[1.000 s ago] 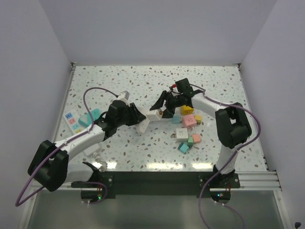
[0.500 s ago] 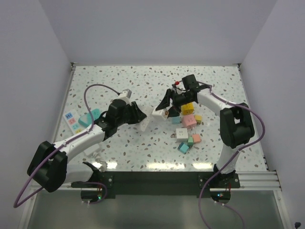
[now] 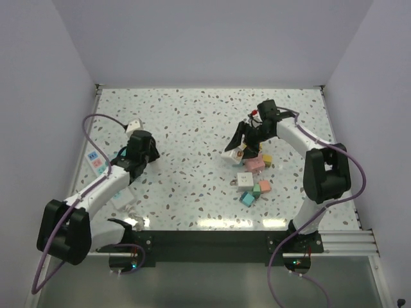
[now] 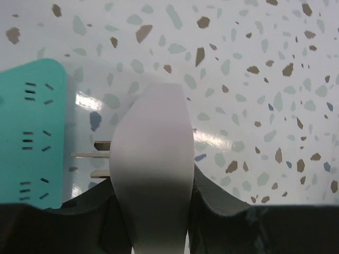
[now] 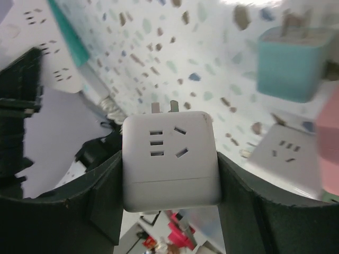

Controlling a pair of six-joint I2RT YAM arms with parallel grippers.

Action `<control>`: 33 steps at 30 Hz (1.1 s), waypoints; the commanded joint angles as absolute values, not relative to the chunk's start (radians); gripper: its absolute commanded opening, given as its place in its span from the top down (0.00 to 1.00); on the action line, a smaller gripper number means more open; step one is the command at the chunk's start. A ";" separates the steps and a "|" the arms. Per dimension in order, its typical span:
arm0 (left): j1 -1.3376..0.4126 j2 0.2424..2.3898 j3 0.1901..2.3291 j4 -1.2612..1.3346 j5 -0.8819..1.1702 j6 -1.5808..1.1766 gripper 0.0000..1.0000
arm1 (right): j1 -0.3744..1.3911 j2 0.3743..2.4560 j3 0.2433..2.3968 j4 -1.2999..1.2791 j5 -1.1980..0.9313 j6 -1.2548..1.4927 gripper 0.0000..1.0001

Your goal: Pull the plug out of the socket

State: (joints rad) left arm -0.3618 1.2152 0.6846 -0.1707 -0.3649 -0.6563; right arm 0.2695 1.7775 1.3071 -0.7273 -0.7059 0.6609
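My left gripper [image 3: 133,156] is shut on a white plug [image 4: 151,153]. The plug's metal prongs [image 4: 91,156] stick out to the left, free in the air beside a teal power strip [image 4: 29,132]. In the top view the plug is hidden under the gripper. My right gripper [image 3: 240,146] is shut on a white cube socket [image 5: 169,159], also seen in the top view [image 3: 232,154], and holds it well above the table. The socket's front holes are empty. The plug and the socket are far apart, left and right of the table's middle.
Loose adapter cubes lie under and beside the right gripper: pink [image 3: 253,163], yellow [image 3: 267,158], white [image 3: 244,179], green [image 3: 263,187] and teal [image 3: 247,198]. A white strip with coloured labels [image 3: 95,162] lies at the left edge, next to the teal strip [image 3: 118,158].
The plug has come out of the socket. My left arm has drawn back to the left with the plug. My right arm has moved right with the socket.
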 commanded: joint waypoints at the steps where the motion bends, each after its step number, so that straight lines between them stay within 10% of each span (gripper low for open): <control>1: -0.208 1.206 0.689 -0.117 -0.315 -0.589 1.00 | 0.258 1.746 1.399 -0.870 -0.440 0.508 1.00; 12: 0.043 1.503 0.841 -0.054 -0.135 -0.469 1.00 | 0.259 1.842 1.381 -0.772 -0.253 0.449 0.99; 15: 0.066 1.554 0.870 -0.058 -0.104 -0.469 0.97 | 0.259 1.832 1.382 -0.785 -0.203 0.439 0.83; 19: 0.077 1.551 0.871 -0.061 -0.084 -0.466 0.41 | 0.259 1.807 1.373 -0.813 -0.127 0.408 0.50; 22: 0.075 1.528 0.865 -0.080 -0.069 -0.476 0.23 | 0.258 1.780 1.364 -0.818 -0.120 0.396 0.35; 27: 0.075 1.453 0.862 -0.127 -0.028 -0.477 0.02 | 0.258 1.721 1.373 -0.833 -0.104 0.394 0.13; 33: 0.077 1.329 0.880 -0.202 0.040 -0.463 0.00 | 0.258 1.588 1.388 -0.845 -0.089 0.385 0.02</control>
State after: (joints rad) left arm 0.0711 1.4036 0.8494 -0.1711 -0.0223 -0.4854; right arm 0.2615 1.7111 1.3655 -0.8288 -0.1143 0.4065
